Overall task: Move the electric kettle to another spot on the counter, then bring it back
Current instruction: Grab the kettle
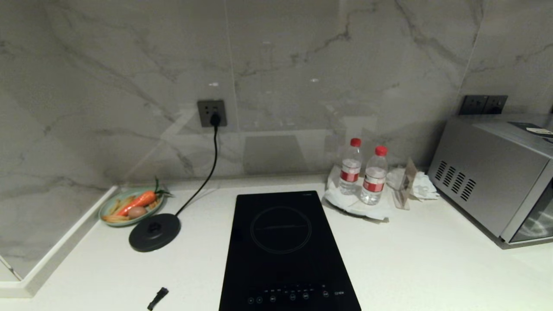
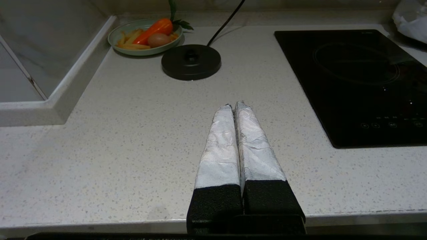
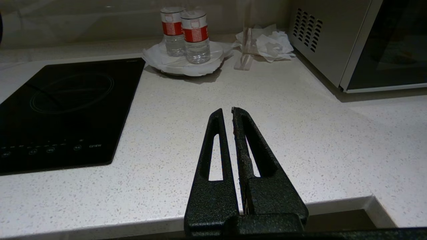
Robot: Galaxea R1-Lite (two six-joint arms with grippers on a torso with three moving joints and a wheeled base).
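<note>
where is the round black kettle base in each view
Head view: power base at lower left, beside the green plate.
Left wrist view: power base near the top, ahead of the shut left end effector.
Right wrist view: not in it.
Shared landmark: induction hob.

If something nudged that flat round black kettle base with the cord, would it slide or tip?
The flat round black power base sits low and wide, so it would probably slide, not tip. Its black cord is plugged into the grey wall socket, which would likely limit travel.
</note>
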